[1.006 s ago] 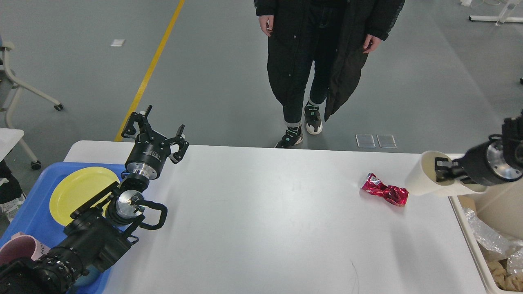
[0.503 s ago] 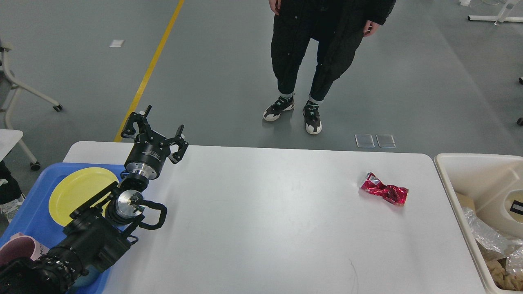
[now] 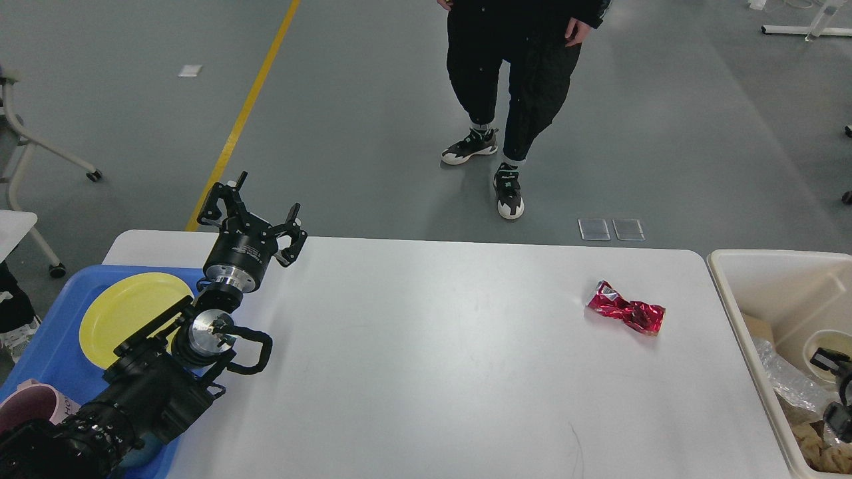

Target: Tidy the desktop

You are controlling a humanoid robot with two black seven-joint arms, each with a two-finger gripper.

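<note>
The white desktop (image 3: 432, 372) fills the middle of the head view. A crumpled red foil wrapper (image 3: 626, 315) lies on it at the right. My left gripper (image 3: 261, 203) is open and empty, held above the desktop's far left corner beside the blue tray (image 3: 40, 346). My right gripper (image 3: 835, 389) shows only partly at the right edge, low inside the cream bin (image 3: 725, 279). Its two fingers stand apart and hold nothing. A white paper cup (image 3: 820, 340) lies in the bin just beside it.
The blue tray holds a yellow plate (image 3: 126, 313) and a pink cup (image 3: 30, 406). The bin also holds clear plastic and crumpled paper (image 3: 792, 392). A person in black (image 3: 512, 80) stands on the floor beyond the far edge.
My right gripper carried the paper cup off the right edge; the cup now lies in the bin and the gripper sits low there, empty. The person stepped back. My left arm has not moved.
</note>
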